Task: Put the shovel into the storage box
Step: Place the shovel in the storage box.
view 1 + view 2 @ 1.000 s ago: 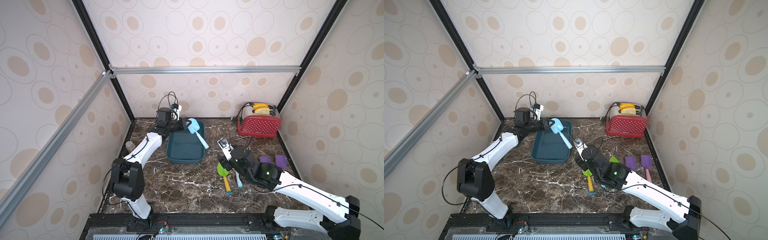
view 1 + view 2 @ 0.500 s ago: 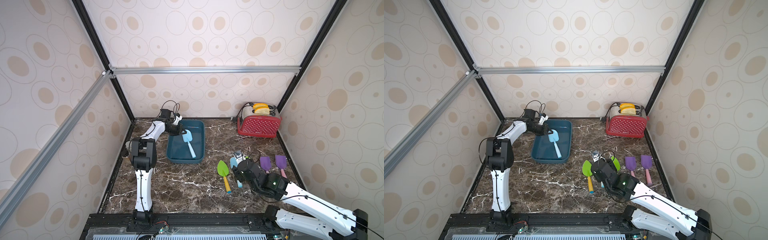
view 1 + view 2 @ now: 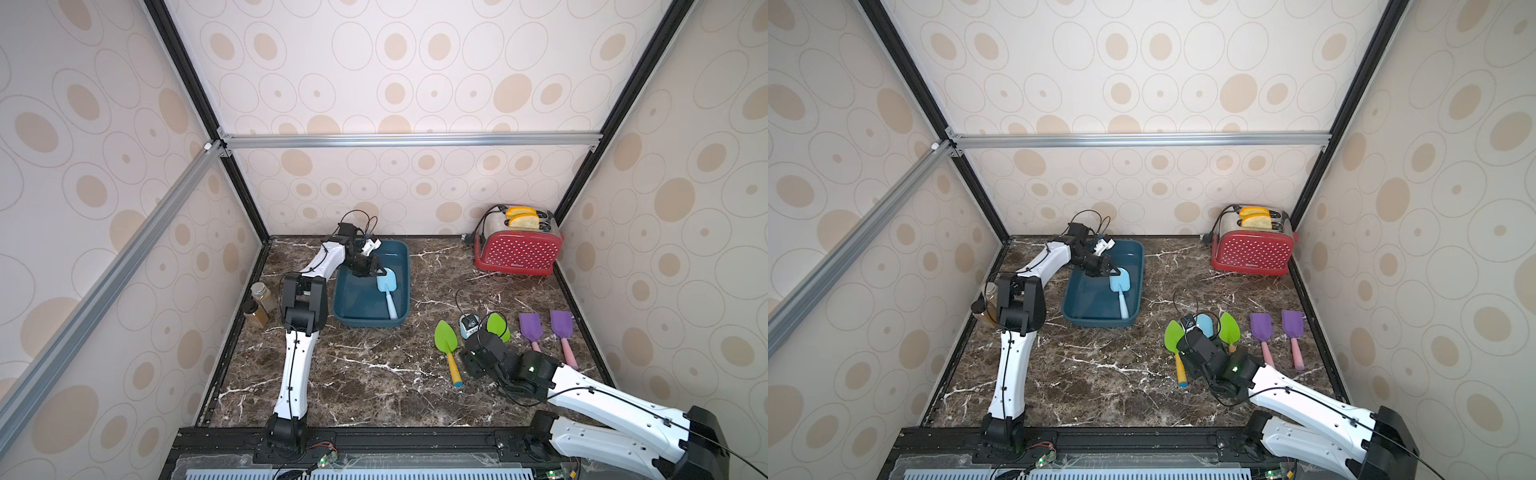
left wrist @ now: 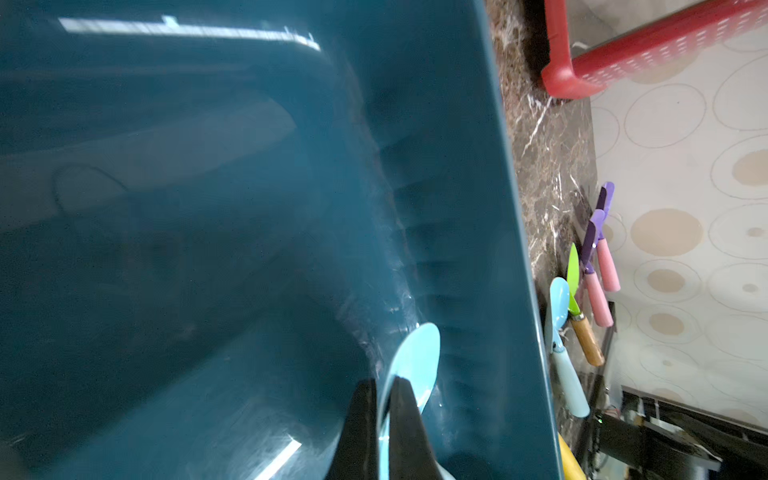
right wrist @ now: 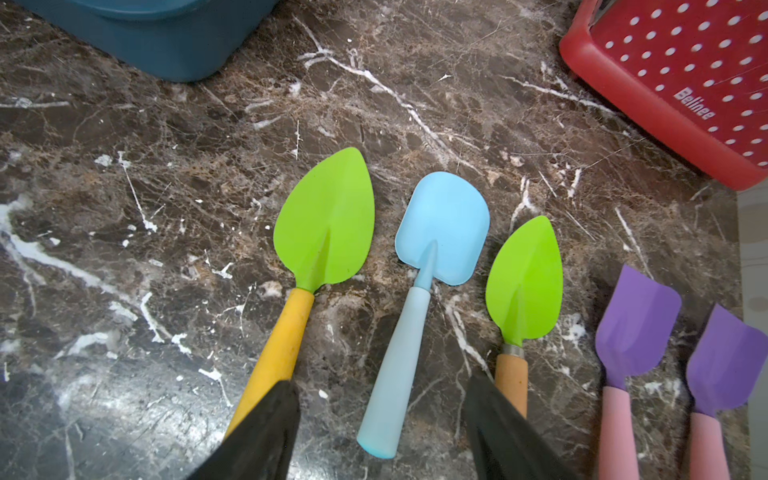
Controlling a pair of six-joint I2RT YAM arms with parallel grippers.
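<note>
The dark teal storage box [image 3: 405, 286] [image 3: 1140, 286] stands at the back left of the marble table. Inside it is a light blue shovel [image 3: 387, 284] [image 3: 1120, 284], its handle pointing at the box's near wall. My left gripper [image 4: 384, 388] [image 3: 371, 271] is shut on the edge of that shovel's blade [image 4: 419, 353], low within the box walls [image 4: 490, 208]. My right gripper [image 5: 380, 399] [image 3: 1198, 347] is open above the handle of a second light blue shovel [image 5: 440, 224] that lies flat on the table, and does not touch it.
Beside that second shovel lie a green shovel with a yellow handle [image 5: 324, 224], a green one with a wooden handle [image 5: 525, 278] and two purple ones with pink handles [image 3: 530, 326] [image 3: 562, 326]. A red polka-dot toaster [image 3: 517, 253] stands back right. Two jars [image 3: 259, 295] are at the left edge.
My left gripper has lowered the blue shovel from above the box's far rim down into the box. My right arm has pulled back toward the front right, over the row of shovels.
</note>
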